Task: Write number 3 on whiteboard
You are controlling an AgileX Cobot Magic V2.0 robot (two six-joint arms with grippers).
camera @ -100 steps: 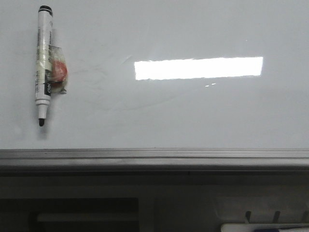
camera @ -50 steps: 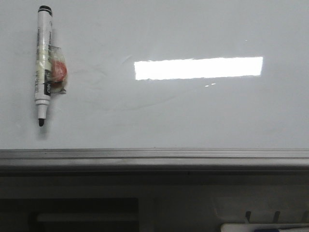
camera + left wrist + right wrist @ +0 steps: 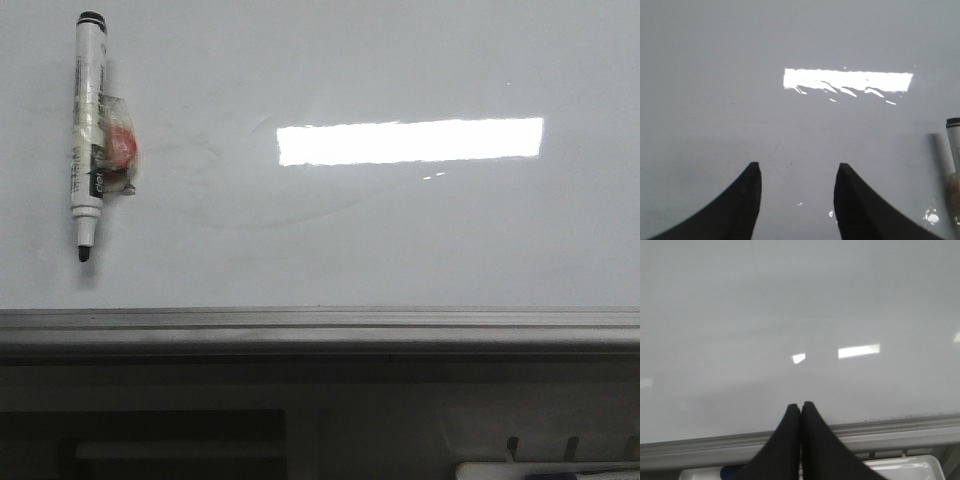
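Observation:
The whiteboard [image 3: 400, 240] is a glossy pale grey board with faint wipe smudges and a bright rectangular glare. No number 3 shows on it. A white marker [image 3: 88, 130] with a black cap and black tip lies on the board at the far left, with tape and a red piece on its side. Its end also shows in the left wrist view [image 3: 954, 150]. My left gripper [image 3: 796, 167] is open and empty above bare board beside the marker. My right gripper [image 3: 801, 406] is shut and empty over the board's near edge. Neither gripper shows in the front view.
A grey metal edge rail [image 3: 320, 325] runs along the board's near side, and it shows in the right wrist view [image 3: 890, 432]. A white tray [image 3: 545, 470] holding a blue-capped item [image 3: 732, 471] sits below the rail at the right.

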